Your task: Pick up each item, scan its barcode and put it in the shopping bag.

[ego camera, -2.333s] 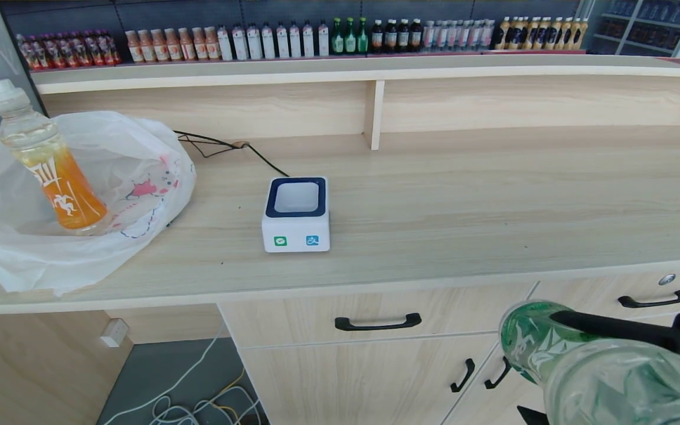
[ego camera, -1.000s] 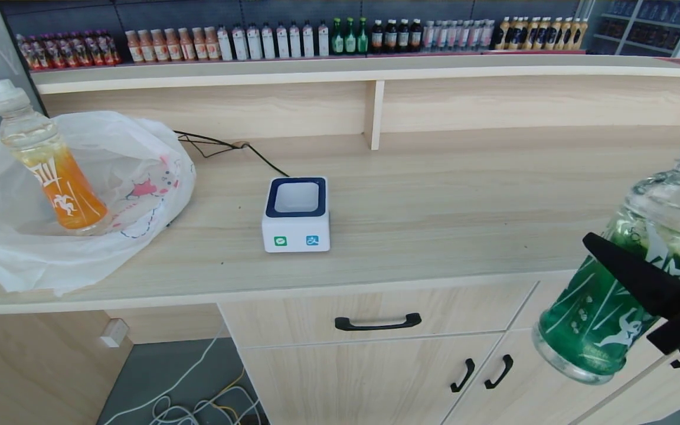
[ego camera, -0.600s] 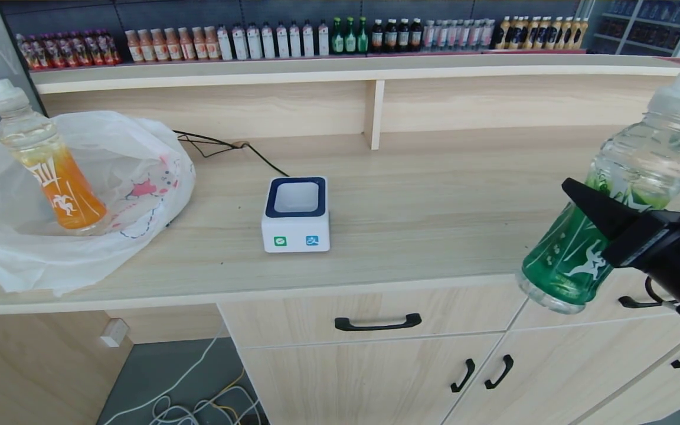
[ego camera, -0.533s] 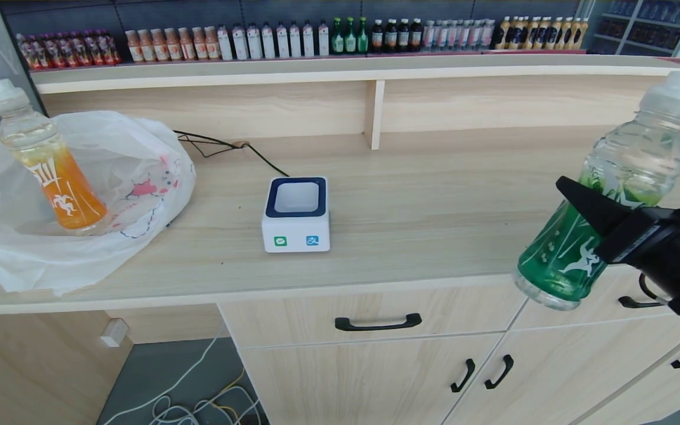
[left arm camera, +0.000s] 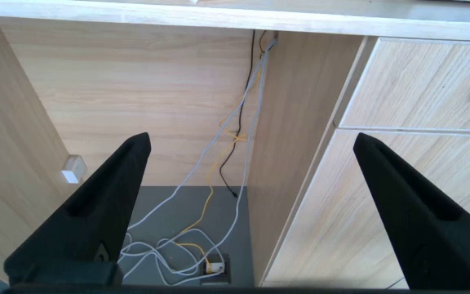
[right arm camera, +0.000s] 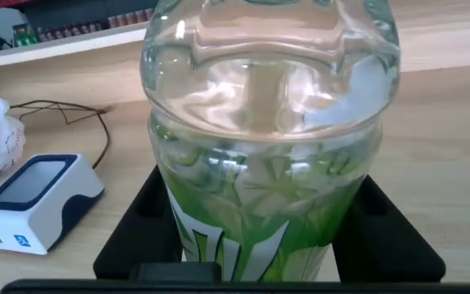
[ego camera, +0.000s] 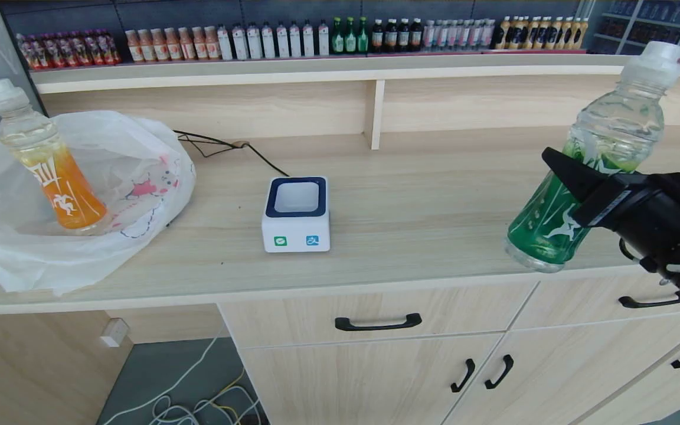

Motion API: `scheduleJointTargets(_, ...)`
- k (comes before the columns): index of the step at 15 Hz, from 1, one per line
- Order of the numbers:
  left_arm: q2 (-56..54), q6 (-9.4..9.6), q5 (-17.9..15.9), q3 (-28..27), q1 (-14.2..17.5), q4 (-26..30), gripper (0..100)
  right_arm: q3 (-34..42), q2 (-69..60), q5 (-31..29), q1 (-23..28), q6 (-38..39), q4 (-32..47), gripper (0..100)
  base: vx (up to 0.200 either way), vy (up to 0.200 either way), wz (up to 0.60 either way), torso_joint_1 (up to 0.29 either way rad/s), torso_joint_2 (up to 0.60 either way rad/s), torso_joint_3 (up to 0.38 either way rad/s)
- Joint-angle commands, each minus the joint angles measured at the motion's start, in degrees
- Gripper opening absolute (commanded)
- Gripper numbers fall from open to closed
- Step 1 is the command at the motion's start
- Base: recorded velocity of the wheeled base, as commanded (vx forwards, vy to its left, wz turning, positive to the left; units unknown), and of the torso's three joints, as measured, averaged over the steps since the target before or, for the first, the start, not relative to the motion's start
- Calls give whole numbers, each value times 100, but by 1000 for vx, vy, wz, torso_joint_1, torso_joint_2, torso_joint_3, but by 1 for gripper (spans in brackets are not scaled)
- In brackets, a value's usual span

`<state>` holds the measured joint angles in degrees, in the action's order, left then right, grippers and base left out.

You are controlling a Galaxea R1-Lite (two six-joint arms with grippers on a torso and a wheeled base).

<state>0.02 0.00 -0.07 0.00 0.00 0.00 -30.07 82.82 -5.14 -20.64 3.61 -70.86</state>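
My right gripper (ego camera: 576,183) is shut on a green-labelled drink bottle (ego camera: 588,165), held tilted in the air above the counter's front edge at the right. The wrist view shows the same green bottle (right arm camera: 268,163) close up between the fingers. The white scanner box (ego camera: 296,213) with a dark blue rim sits at the middle of the counter, well left of the bottle; it shows again as scanner (right arm camera: 35,200). An orange drink bottle (ego camera: 45,159) stands inside the white plastic shopping bag (ego camera: 139,189) at the left. My left gripper (left arm camera: 243,204) hangs open below the counter, facing the floor cables.
The wooden counter (ego camera: 434,195) has a raised back ledge with a divider (ego camera: 376,115). A black cable (ego camera: 222,147) runs from the scanner to the back. Drawers with black handles (ego camera: 378,323) are below. Shelves of bottles (ego camera: 316,38) line the far wall.
My right gripper has carried the green bottle forward, away from me, at about the same height, turning it from lying to nearly upright. Bag, orange bottle and scanner stay put.
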Motion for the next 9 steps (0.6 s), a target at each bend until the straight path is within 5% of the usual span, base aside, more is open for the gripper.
scheduleJointTargets(1, -2, 0, -1, 0, 0, 0, 100, -34, 138, 330, 271, -308, -173, 0, 0, 0, 0, 0, 0, 0)
scheduleJointTargets(4, -2, 0, -1, 0, 0, 0, 100, -42, 146, 673, 288, -668, -683, 0, 0, 0, 0, 0, 0, 0)
scheduleJointTargets(9, -2, 9, -1, 0, 0, 0, 100, 19, 234, 681, 288, -783, -1052, 0, 0, 200, 0, 1, 5, 2)
